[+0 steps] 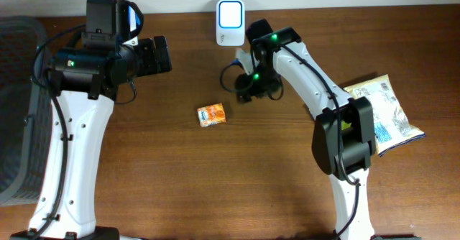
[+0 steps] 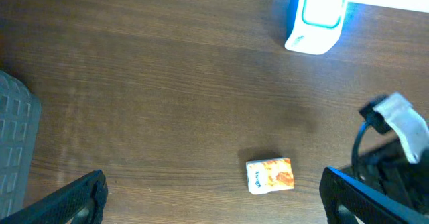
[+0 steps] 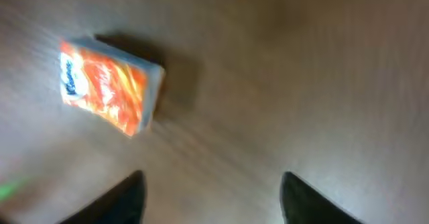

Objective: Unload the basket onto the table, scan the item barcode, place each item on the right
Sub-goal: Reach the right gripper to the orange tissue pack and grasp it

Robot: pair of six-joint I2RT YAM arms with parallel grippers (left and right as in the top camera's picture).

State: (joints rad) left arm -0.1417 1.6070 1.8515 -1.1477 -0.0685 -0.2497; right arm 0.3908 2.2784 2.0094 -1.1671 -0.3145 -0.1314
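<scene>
Judged at the reach-to-grasp step, with the orange packet (image 1: 211,115) loose on the worktop (image 1: 144,161) short of the scanner (image 1: 230,23), right jaws apart and empty nearby, left jaws wide apart; next, centre over packet, clamp, present barcode.

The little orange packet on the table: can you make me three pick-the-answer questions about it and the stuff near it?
1. Where is the orange packet? A on the bare table; B in a grey basket; C inside a snack bag.
2. What colour glows on the white scanner? A red; B blue; C green.
3. How are the right fingers? A shut on the packet; B open, holding nothing; C gripping a bag.
Answers: A, it lies flat on the wood; B, its rim shines blue; B, they stand apart with the packet lying beyond them.
</scene>
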